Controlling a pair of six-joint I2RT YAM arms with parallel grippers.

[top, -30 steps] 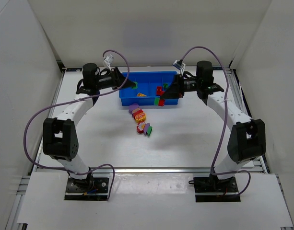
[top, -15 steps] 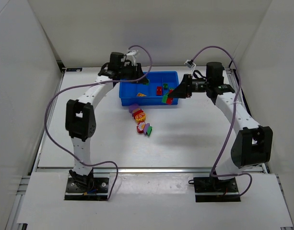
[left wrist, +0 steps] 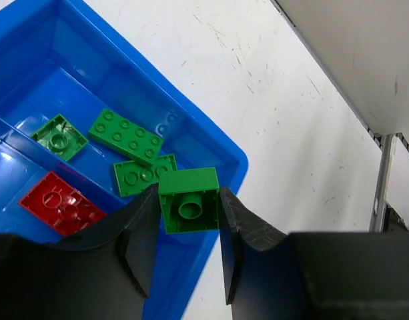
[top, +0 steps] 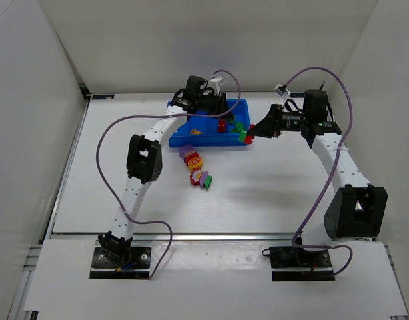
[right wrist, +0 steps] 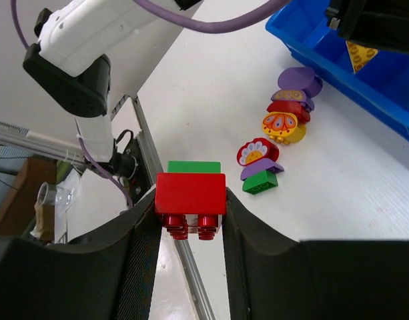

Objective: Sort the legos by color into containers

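Note:
The blue tray (top: 179, 135) lies at the back middle. My left gripper (top: 221, 112) hovers over its right end, shut on a green lego brick (left wrist: 189, 210), above the end compartment that holds three flat green legos (left wrist: 126, 135). A red lego (left wrist: 63, 203) lies in the neighbouring compartment. My right gripper (top: 252, 131) is just right of the tray, shut on a red brick (right wrist: 191, 190) with a green brick (right wrist: 194, 167) stuck to it. A row of loose purple, red, yellow and green legos (top: 196, 167) lies in front of the tray.
The tray's rim (left wrist: 217, 143) has white table to its right. A yellow triangular piece (right wrist: 361, 53) lies in the tray. The loose row ends with a flower piece (right wrist: 257, 153) and a green brick (right wrist: 261, 181). White walls enclose the table.
My left arm has swung right, from the tray's left end to over its right end, carrying the green brick. My right gripper has drawn back to the right of the tray with its red-green brick.

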